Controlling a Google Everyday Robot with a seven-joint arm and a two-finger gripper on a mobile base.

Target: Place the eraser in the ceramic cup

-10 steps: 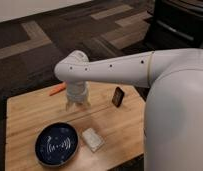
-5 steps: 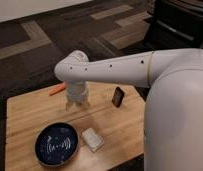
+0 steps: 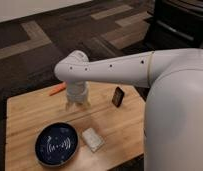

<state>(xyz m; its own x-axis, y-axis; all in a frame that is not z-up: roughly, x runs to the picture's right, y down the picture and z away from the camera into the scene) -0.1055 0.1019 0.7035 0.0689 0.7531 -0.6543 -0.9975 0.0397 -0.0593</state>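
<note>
Pale wood table (image 3: 25, 120) is noted in the lower half of the camera view, set on dark carpet (image 3: 25, 70) crossed by lighter stripes. The white arm (image 3: 120, 67) is seen reaching from the robot's bulky white body (image 3: 177, 120) at the right edge across to the table's far middle, where it bends at a rounded joint and turns straight down. The tool (image 3: 77, 104) is pointed at the tabletop below that joint, well above the wood near the far edge; whether it is released or clenched cannot be told, and nothing is seen held in it. The eraser (image 3: 117, 96) is found standing on edge, slightly tilted, on the table to the right of the tool, apart from it and close under the forearm. An orange marker (image 3: 57, 90) is recorded lying at the far edge just left of the tool. A dark blue bowl (image 3: 38, 145) with a white pattern is placed near the front edge, and a whitish block (image 3: 93, 139) lies flat just to its right, not touching it. A dark cabinet (image 3: 180, 25) is seen at upper right.
</note>
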